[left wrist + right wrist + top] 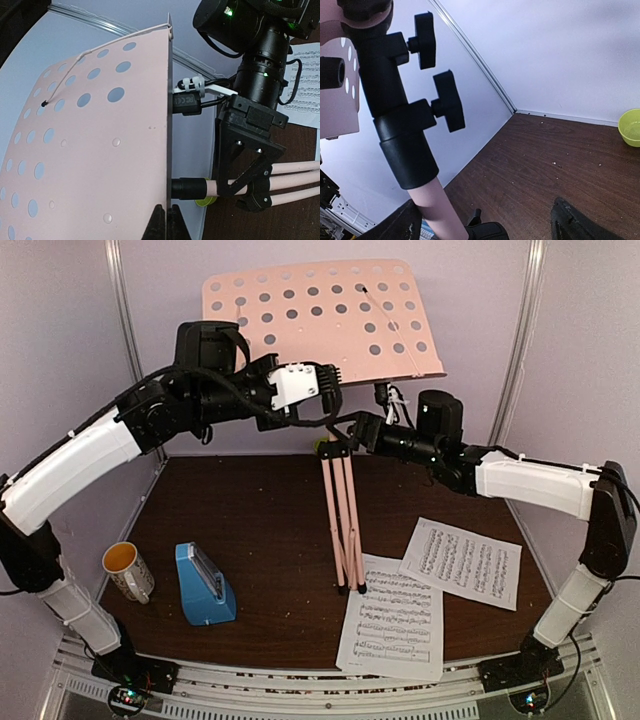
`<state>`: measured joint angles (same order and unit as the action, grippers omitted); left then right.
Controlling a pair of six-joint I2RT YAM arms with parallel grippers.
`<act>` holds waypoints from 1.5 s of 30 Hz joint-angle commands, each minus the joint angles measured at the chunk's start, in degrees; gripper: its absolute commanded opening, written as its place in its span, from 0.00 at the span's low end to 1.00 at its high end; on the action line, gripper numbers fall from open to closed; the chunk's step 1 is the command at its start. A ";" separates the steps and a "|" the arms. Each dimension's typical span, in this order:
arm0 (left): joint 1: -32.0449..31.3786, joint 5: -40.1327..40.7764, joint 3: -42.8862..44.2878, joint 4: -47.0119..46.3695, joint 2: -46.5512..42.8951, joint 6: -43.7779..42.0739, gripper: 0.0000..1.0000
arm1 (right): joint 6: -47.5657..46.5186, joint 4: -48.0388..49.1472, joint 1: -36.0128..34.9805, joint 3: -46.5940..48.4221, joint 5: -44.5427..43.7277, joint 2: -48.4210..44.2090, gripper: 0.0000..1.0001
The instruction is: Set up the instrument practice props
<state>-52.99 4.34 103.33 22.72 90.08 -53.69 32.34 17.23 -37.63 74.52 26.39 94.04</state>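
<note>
Brown tabletop (250,530): pink music stand's (320,320) desk edge between left gripper's (167,214) fingertips.

Enclosure: pale lilac-white panels on three sides, namely back wall (470,300), left wall (50,340) and right wall (600,360). A silver vertical strip runs up each rear corner (left strip (122,300), right strip (523,320)).

Desk (250,530): dark brown wood grain, matte, with small pale specks (555,164) scattered over it. A thin light seam runs where the desk meets the wall.

Near edge: a white slotted rail (300,687) runs along the front.

Light: even and diffuse, shadows soft and short. No window in view.
</note>
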 commanded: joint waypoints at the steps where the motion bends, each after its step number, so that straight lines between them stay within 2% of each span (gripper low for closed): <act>1: -0.27 -3.61 1.22 -24.44 -7.51 -1.73 0.00 | 3.61 8.01 -0.38 -1.63 3.03 -0.24 0.88; 9: -0.27 -8.21 -2.59 -26.64 -9.66 -3.14 0.00 | 7.89 12.86 -0.35 3.18 8.37 3.38 0.71; 14: -0.27 -10.45 -5.00 -28.33 -11.33 -3.07 0.00 | 10.73 16.76 -0.33 4.47 10.12 5.57 0.57; 18: -0.27 -12.01 -6.90 -29.10 -12.22 -3.24 0.00 | 10.78 17.86 -0.43 5.38 11.44 6.30 0.50; 24: -0.23 -12.79 -7.70 -29.43 -12.50 -3.23 0.00 | 6.48 14.90 -1.23 7.68 11.28 6.33 0.40; 33: -0.27 -11.43 -7.48 -30.89 -11.56 -3.67 0.00 | 1.20 10.16 -1.66 8.28 9.14 4.16 0.12; 37: -0.27 -10.57 -8.01 -31.65 -11.56 -4.08 0.00 | -0.38 9.40 -1.70 8.37 8.36 2.79 0.04; 39: -0.31 -10.43 -8.18 -32.09 -11.53 -4.14 0.02 | -0.81 9.27 -1.66 8.37 7.64 2.21 0.00; 41: -0.27 -10.21 -8.19 -32.35 -11.49 -4.23 0.04 | -1.29 9.35 -1.66 8.36 6.73 1.49 0.00; 42: -0.27 -9.93 -8.23 -32.44 -11.45 -4.23 0.08 | -1.47 9.52 -1.58 8.36 6.26 1.24 0.00; 45: -0.27 -8.83 -8.60 -32.54 -11.58 -4.36 0.37 | -1.67 10.41 -1.52 8.25 4.73 0.23 0.00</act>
<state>-51.72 -1.52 92.51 9.69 82.65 -57.36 28.93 23.64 -39.68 80.34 37.43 98.43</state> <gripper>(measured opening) 0.228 0.180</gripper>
